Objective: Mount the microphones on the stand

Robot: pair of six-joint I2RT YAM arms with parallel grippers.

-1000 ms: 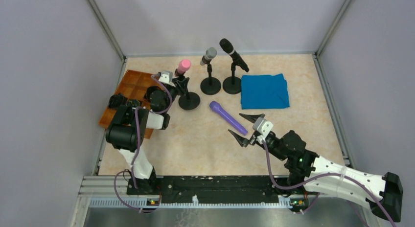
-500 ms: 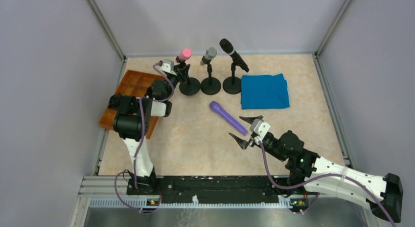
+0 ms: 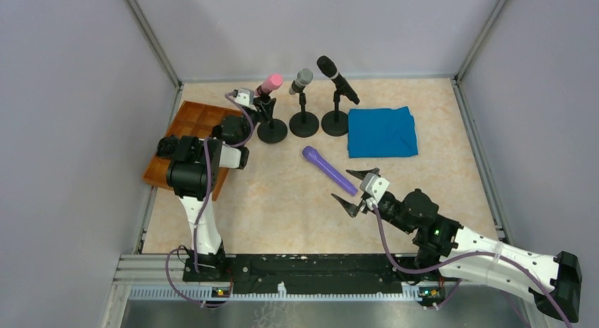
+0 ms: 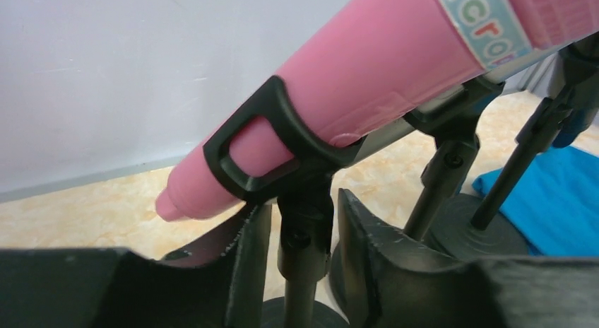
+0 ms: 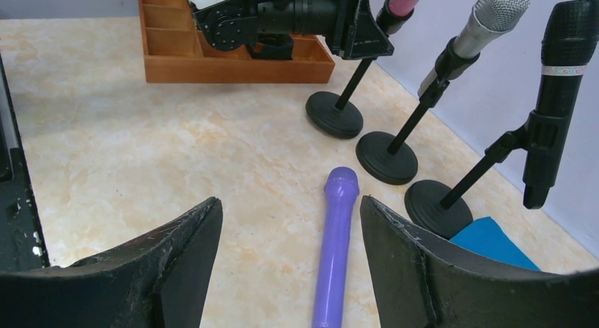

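The pink microphone (image 3: 269, 83) sits clipped in its black stand (image 3: 272, 131). My left gripper (image 3: 256, 109) is opening around that stand's post; in the left wrist view the fingers (image 4: 247, 271) flank the post (image 4: 304, 257) under the pink microphone (image 4: 367, 80). A grey microphone (image 3: 302, 79) and a black microphone (image 3: 336, 78) sit in their own stands beside it. A purple microphone (image 3: 328, 170) lies flat on the table. My right gripper (image 3: 341, 184) is open over its near end, and the purple microphone (image 5: 335, 236) lies below the jaws of my right gripper (image 5: 289, 201).
A wooden compartment tray (image 3: 191, 130) lies at the left edge, behind my left arm. A folded blue cloth (image 3: 381, 131) lies right of the stands. The three stand bases sit in a row near the back wall.
My left gripper has moved the pink microphone's stand back toward the far wall, into line with the other two stands. My right gripper has shifted slightly and stays open.
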